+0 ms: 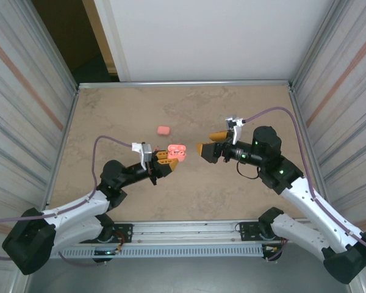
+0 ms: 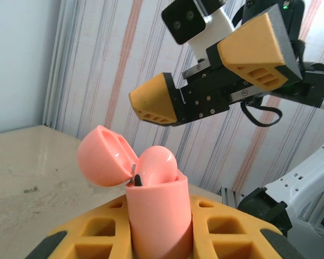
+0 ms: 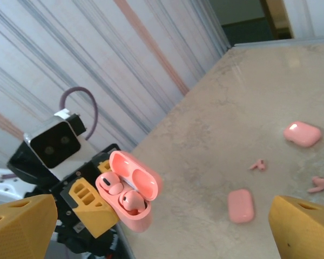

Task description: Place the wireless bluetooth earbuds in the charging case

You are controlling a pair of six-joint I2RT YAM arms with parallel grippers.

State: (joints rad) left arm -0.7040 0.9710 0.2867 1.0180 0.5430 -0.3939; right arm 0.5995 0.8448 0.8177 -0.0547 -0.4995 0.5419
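My left gripper (image 1: 166, 160) is shut on the body of a pink charging case (image 1: 177, 151), lifted off the table with its lid open. In the left wrist view the case (image 2: 159, 216) stands between the yellow fingers (image 2: 92, 232), and one earbud (image 2: 156, 164) pokes out of it. The right wrist view shows two earbuds (image 3: 112, 185) (image 3: 132, 200) seated in the case (image 3: 130, 213). My right gripper (image 1: 210, 144) is open and empty, just right of the case and apart from it. Two loose earbuds (image 3: 257, 165) (image 3: 317, 184) lie on the table.
A closed pink case (image 1: 163, 130) lies on the table behind the held one. The right wrist view shows two closed cases (image 3: 241, 205) (image 3: 302, 133) on the beige table. Striped walls (image 1: 24, 91) close in both sides.
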